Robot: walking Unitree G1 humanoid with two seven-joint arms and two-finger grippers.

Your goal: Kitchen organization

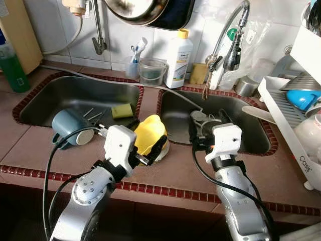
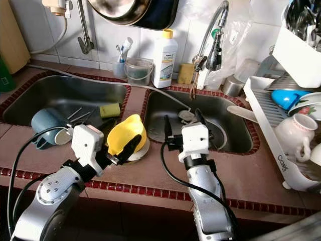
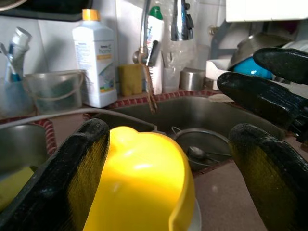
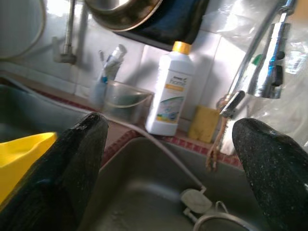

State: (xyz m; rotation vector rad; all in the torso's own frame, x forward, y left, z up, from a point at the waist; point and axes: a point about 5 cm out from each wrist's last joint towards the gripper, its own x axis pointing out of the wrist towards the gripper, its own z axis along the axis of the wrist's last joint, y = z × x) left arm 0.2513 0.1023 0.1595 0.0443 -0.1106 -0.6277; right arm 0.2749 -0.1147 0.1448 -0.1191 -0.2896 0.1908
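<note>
Two grippers, both spread wide — left gripper (image 3: 166,159) straddles yellow cup (image 1: 149,134) without clear contact; wrist view adds strainer (image 3: 202,148) beyond. Right gripper (image 4: 173,163) empty over sink (image 1: 251,145).

Pan (image 1: 135,11): cut off at 12 o'clock.
Bottle label (image 2: 163,57): too small to read.
Cup (image 3: 139,187): base cut off at 6 o'clock.
</note>
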